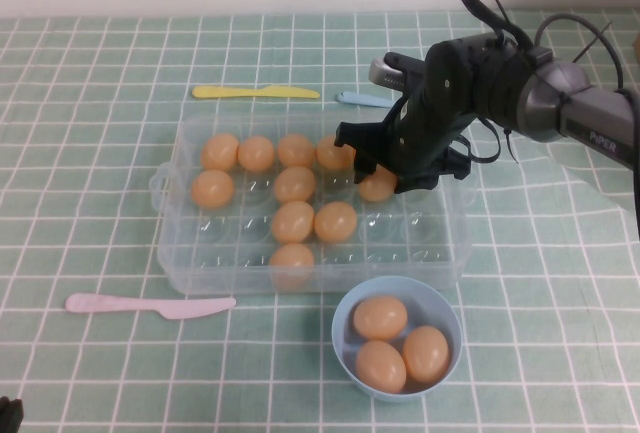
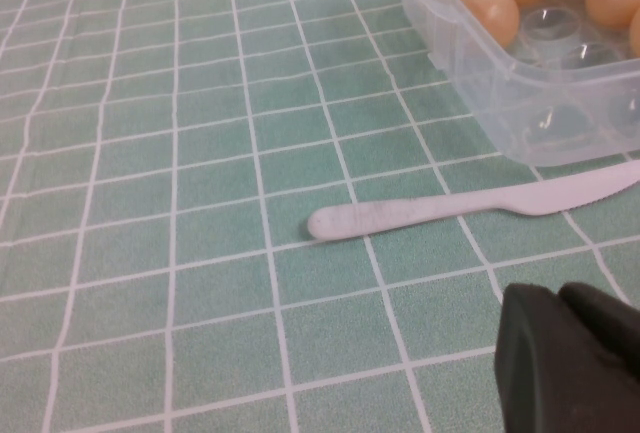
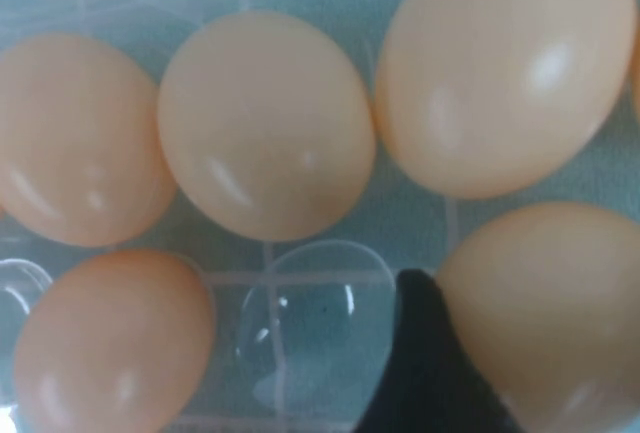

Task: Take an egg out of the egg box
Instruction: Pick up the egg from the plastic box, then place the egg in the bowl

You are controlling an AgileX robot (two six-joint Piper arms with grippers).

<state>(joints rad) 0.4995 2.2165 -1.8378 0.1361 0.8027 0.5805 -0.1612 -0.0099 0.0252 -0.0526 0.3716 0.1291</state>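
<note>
One large clear plastic rectangular egg box [image 1: 190,253] with moulded cups sits on the green checked tablecloth [image 1: 90,133]. Ten smooth tan-orange eggs show in it, for example the egg [image 1: 293,222] in the third row (one more may be hidden under the arm, that cannot be told). One small round light-blue bowl [image 1: 345,305] holds three further eggs. There are three flat plastic knives: one yellow knife [image 1: 255,92], one pale pink knife [image 1: 150,305] and one light blue knife [image 1: 362,99], partly covered. Two grippers count in: the right gripper [image 1: 385,168] over the box and the left gripper [image 2: 570,363] near the pink knife.
</note>
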